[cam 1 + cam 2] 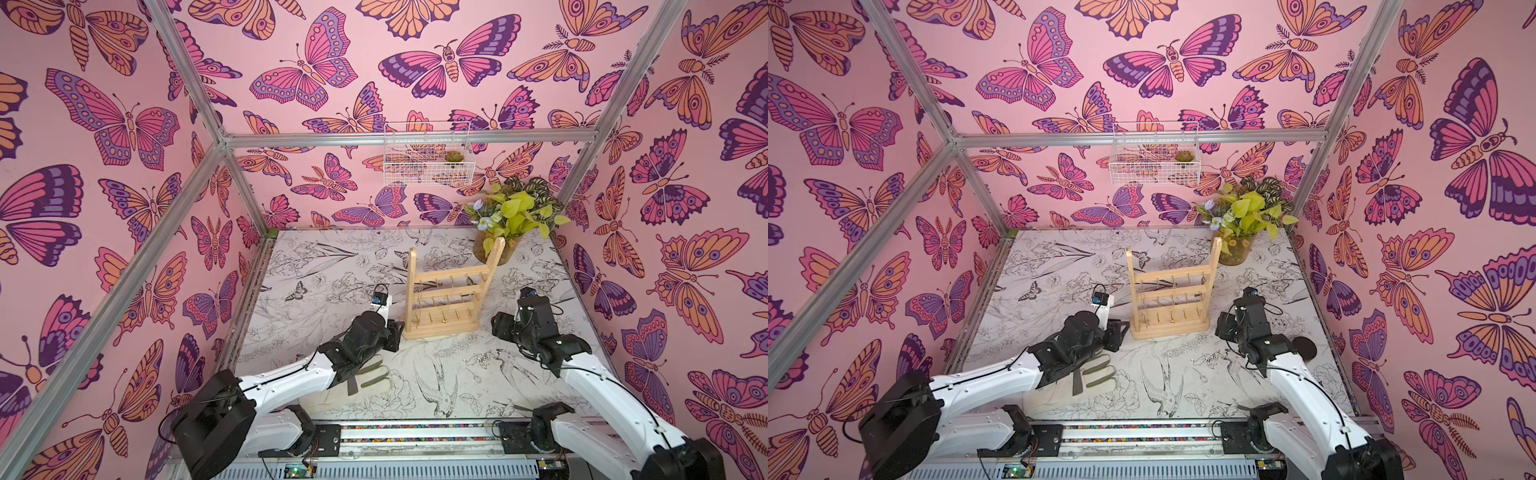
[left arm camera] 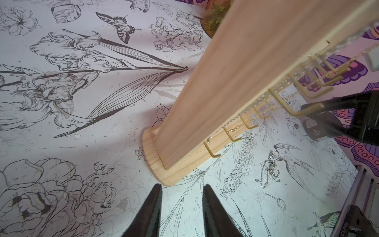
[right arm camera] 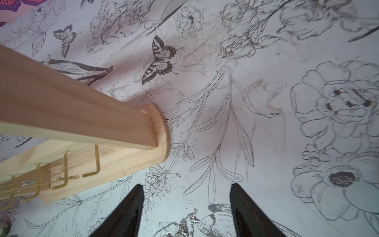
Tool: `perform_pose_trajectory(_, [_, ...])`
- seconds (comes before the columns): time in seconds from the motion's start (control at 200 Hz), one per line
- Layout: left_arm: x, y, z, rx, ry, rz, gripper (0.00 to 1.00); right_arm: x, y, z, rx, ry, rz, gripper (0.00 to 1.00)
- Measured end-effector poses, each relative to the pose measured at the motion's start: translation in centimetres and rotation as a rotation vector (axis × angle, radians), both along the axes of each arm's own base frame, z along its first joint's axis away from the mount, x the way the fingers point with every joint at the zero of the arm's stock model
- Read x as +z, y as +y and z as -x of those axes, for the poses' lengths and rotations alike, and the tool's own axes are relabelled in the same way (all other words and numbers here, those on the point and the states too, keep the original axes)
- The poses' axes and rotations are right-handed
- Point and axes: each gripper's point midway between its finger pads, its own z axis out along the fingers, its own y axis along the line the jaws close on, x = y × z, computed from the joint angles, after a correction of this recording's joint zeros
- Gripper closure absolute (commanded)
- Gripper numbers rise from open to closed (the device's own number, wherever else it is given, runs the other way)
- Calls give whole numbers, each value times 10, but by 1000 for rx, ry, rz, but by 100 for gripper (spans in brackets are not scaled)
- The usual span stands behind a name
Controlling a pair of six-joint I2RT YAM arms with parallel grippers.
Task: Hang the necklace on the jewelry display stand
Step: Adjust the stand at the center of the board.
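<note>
Jewelry display stand (image 1: pixel 449 291) stands upright at mid-frame in both top views. Necklace (image 1: pixel 483 359) lies loose on the worktop (image 1: pixel 332 266), below and right of the stand's base. Left pincer (image 2: pixel 181 205): parted, empty. Right pincer (image 3: pixel 186 205): parted wide, empty, near the necklace.
</note>
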Motion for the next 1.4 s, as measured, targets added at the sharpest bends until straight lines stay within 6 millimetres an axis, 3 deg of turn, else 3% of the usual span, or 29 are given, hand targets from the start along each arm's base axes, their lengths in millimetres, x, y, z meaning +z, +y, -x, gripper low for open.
perform_pose_trajectory(0.275, [-31, -10, -17, 16, 24, 0, 63, -16, 20, -25, 57, -2, -60, 34])
perform_pose_trajectory(0.536, [-45, -17, -25, 25, 38, 33, 63, -42, 30, -28, 95, 67, -77, 36])
perform_pose_trajectory(1.001, [-52, -9, -44, 69, 27, 64, 63, -53, 39, -41, 131, 61, -97, 39])
perform_pose_trajectory(1.402, [-65, 0, -64, 83, 43, 62, 63, -52, 52, -66, 159, 38, -131, 39])
